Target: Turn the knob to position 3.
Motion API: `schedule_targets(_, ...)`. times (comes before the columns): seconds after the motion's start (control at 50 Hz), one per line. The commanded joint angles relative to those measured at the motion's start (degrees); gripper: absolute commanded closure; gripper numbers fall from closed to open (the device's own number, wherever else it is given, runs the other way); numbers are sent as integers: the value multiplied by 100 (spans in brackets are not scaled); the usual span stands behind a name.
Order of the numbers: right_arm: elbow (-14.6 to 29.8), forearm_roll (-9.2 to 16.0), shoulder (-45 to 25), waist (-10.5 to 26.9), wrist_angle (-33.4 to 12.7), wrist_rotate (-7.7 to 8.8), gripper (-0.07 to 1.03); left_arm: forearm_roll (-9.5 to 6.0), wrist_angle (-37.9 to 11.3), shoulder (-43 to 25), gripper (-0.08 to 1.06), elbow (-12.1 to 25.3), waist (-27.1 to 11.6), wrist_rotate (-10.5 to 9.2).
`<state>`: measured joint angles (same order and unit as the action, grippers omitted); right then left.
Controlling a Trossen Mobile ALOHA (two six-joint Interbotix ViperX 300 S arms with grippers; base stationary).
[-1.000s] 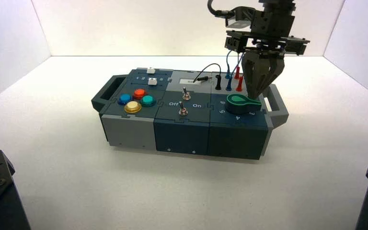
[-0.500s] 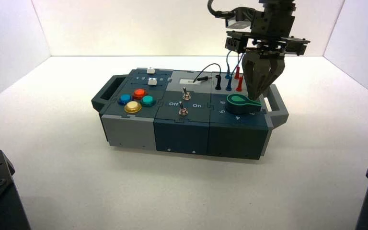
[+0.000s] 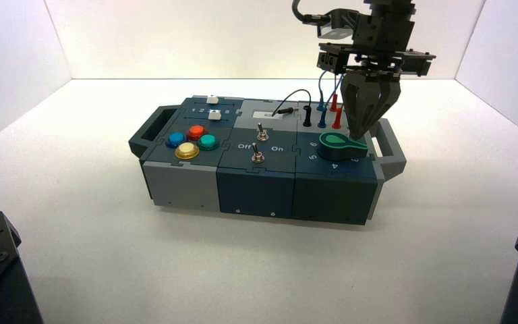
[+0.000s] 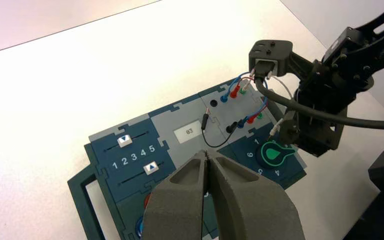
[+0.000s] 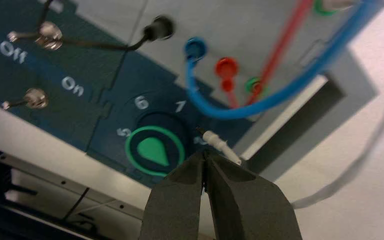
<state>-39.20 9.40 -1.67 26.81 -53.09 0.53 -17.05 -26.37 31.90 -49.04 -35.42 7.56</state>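
Observation:
The green teardrop knob [image 3: 337, 142] with its dark teal rim sits on the right end of the box [image 3: 256, 185]. Its pointer arm points toward the box's right handle. It also shows in the right wrist view [image 5: 154, 150] and the left wrist view [image 4: 272, 155]. My right gripper [image 3: 359, 137] hangs straight down with its fingers shut and empty, the tips [image 5: 203, 156] right beside the pointer's tip. I cannot tell whether they touch it. My left gripper [image 4: 207, 156] is shut and empty, held high over the box and out of the high view.
Two metal toggle switches [image 3: 258, 143] stand in the middle section by "Off" and "On". Coloured push buttons [image 3: 192, 140] and two white sliders [image 4: 137, 154] are on the left end. Plugged wires [image 3: 324, 108] rise just behind the knob. A small display [image 4: 189, 132] reads 03.

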Motion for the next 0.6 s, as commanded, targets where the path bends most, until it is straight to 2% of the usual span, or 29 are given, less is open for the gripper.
schedule_targets(0.02,149,-114,149,-220,26,-35,98,18,-18,70,101,193,26,35)
schedule_targets(0.14,141,-158,378,-343,105,-62,98,18,-97,70,101,176,26,53)
schedule_targets(0.42,308,-123,650,-343,79,-105,98,9,-246,79,101,167,26,44)
schedule_targets(0.6,404,18,703,-255,-114,-62,98,9,-246,105,101,167,26,35)
